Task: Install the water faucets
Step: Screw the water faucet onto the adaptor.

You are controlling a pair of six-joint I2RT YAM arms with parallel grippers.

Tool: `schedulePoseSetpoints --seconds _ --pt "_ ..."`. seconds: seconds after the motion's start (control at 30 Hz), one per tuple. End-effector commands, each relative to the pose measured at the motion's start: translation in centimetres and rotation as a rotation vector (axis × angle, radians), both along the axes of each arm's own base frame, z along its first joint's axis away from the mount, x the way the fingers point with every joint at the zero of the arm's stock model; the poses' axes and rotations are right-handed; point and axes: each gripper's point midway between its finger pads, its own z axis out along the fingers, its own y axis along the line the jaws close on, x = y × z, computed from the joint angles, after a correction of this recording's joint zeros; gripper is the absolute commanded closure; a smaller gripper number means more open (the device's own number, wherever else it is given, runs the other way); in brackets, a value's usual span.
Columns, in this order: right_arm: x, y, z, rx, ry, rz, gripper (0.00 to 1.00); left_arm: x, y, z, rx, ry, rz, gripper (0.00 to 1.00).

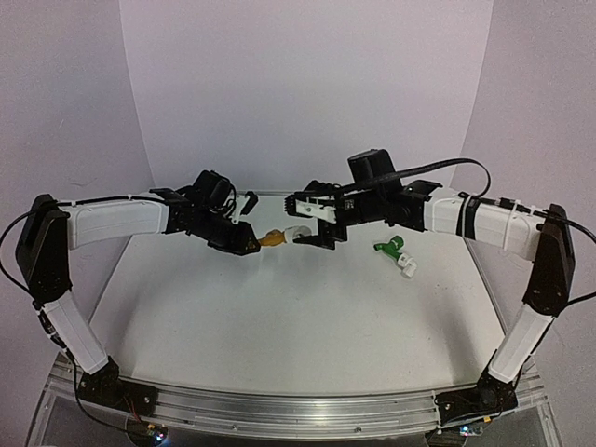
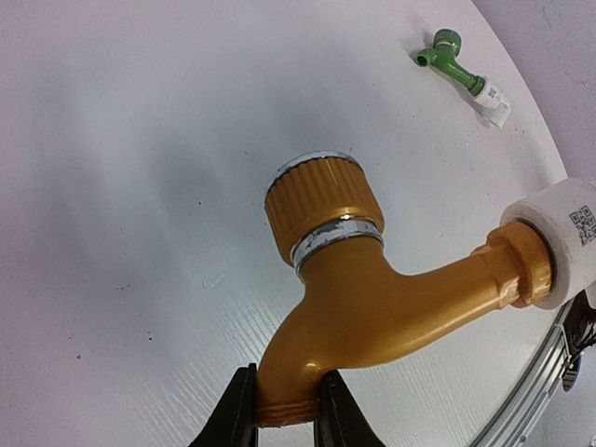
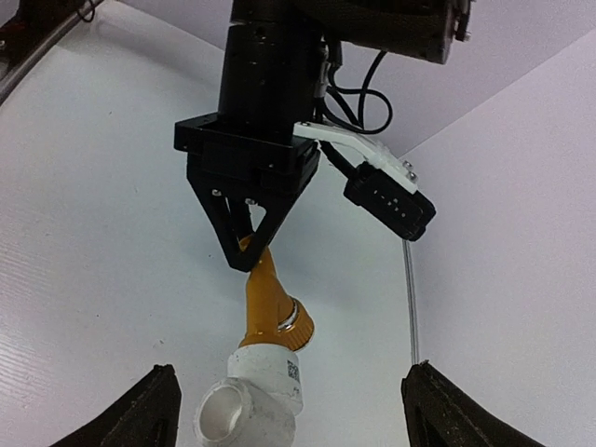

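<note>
The orange-yellow faucet [image 1: 272,238] hangs in the air between both arms. My left gripper [image 1: 256,242] is shut on its spout end, as the left wrist view shows [image 2: 289,405]. A white pipe fitting [image 2: 563,237] sits on the orange-yellow faucet's [image 2: 372,298] threaded end. My right gripper [image 1: 304,232] is open, and its jaws stand wide on either side of that fitting [image 3: 251,400] without touching it. The green faucet [image 1: 391,247] lies on the table to the right with its own white fitting [image 1: 407,267] on its end. It also shows in the left wrist view [image 2: 447,58].
The white table [image 1: 279,317] has an aluminium rail [image 1: 279,410] along its near edge. Pale backdrop walls [image 1: 307,84] close in the back and sides. The left arm's wrist [image 3: 251,140] fills the upper middle of the right wrist view.
</note>
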Motion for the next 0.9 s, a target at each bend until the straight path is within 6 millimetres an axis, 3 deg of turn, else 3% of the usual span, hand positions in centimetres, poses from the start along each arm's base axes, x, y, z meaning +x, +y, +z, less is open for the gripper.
schedulePoseSetpoints --seconds 0.0,0.3,0.47,0.67,0.77,0.87 --pt "0.3 0.2 -2.0 -0.114 -0.128 0.038 0.17 0.4 -1.6 3.6 -0.086 -0.051 -0.063 1.0" --pt "0.0 0.6 -4.7 -0.176 -0.097 0.055 0.19 0.2 -1.7 3.9 -0.091 -0.05 -0.077 1.0" --pt "1.9 0.8 -5.7 -0.195 -0.117 -0.029 0.35 0.0 -2.0 4.1 -0.103 -0.048 -0.093 1.0" --pt "2.8 1.6 -4.0 -0.093 -0.103 -0.099 0.59 0.0 -2.0 4.2 -0.102 -0.055 -0.094 1.0" --pt "3.5 2.0 -3.2 -0.036 -0.029 -0.167 0.75 0.6 -1.6 4.2 -0.084 -0.073 -0.068 1.0" --pt "3.4 2.5 -2.5 0.049 0.115 -0.23 0.99 1.9 -0.7 4.5 -0.056 -0.134 0.019 1.0"
